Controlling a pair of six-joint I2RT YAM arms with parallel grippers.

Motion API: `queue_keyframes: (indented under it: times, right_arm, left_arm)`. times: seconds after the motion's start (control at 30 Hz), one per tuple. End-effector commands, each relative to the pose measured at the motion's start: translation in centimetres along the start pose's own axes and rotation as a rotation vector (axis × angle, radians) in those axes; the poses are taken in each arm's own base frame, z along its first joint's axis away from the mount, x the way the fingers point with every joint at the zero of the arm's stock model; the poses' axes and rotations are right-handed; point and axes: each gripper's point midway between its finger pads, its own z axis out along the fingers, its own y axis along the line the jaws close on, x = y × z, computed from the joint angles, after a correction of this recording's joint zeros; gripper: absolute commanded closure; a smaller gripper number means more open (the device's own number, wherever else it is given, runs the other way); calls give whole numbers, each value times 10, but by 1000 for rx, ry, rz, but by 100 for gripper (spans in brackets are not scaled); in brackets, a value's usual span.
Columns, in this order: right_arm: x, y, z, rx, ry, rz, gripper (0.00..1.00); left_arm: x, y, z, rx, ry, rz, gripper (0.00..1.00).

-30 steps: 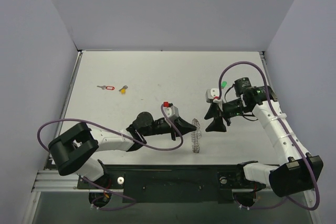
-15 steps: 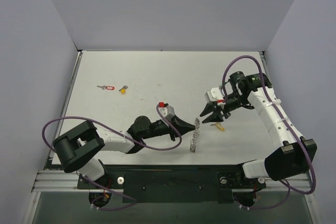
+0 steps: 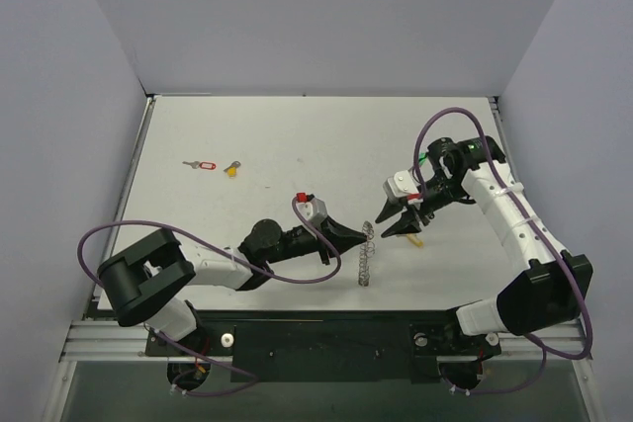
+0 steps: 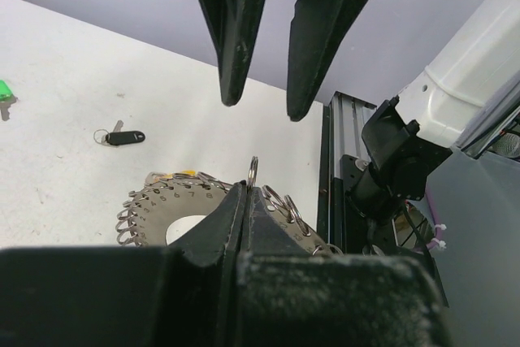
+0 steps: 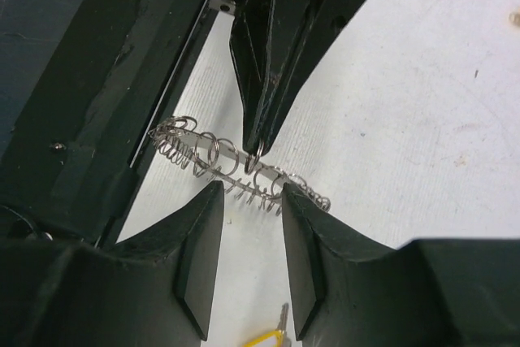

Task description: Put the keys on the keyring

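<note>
The keyring (image 3: 365, 262) is a silvery disc edged with small wire loops, standing on edge at the table's front middle. My left gripper (image 3: 363, 234) is shut on one of its loops; in the left wrist view the left gripper (image 4: 247, 188) pinches a loop above the numbered keyring disc (image 4: 158, 205). My right gripper (image 3: 394, 221) is open and empty, just right of the keyring and facing it. In the right wrist view the right gripper (image 5: 250, 193) frames the keyring (image 5: 213, 154). A yellow-tagged key (image 3: 413, 239) lies on the table under it and also shows in the right wrist view (image 5: 270, 336).
A red-tagged key (image 3: 205, 165) and an orange-yellow key (image 3: 231, 170) lie at the back left. A black-tagged key (image 4: 123, 137) and a green tag (image 4: 4, 89) lie beyond the keyring in the left wrist view. The black base rail (image 3: 316, 335) runs along the near edge.
My right gripper has moved left toward the keyring, and a yellow-tagged key now lies on the table beneath it. My left gripper shifted slightly left with the keyring.
</note>
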Motion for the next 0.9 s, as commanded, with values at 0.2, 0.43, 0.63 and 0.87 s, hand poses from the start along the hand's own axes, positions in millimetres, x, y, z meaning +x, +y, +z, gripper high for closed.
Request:
queue_keyframes:
  times: [0.2, 0.43, 0.63, 0.87]
  right_arm:
    - [15, 0, -19, 166, 120, 389, 66]
    - [15, 2, -3, 163, 159, 364, 67]
    - [7, -7, 3, 148, 156, 309, 71]
    - [9, -5, 8, 139, 135, 314, 78]
  left_arm:
    - [-80, -22, 1, 31, -277, 138, 100]
    - [-83, -19, 4, -15, -296, 144, 100]
    - [-84, -24, 6, -9, -307, 146, 100]
    - [-84, -27, 7, 2, -311, 146, 100]
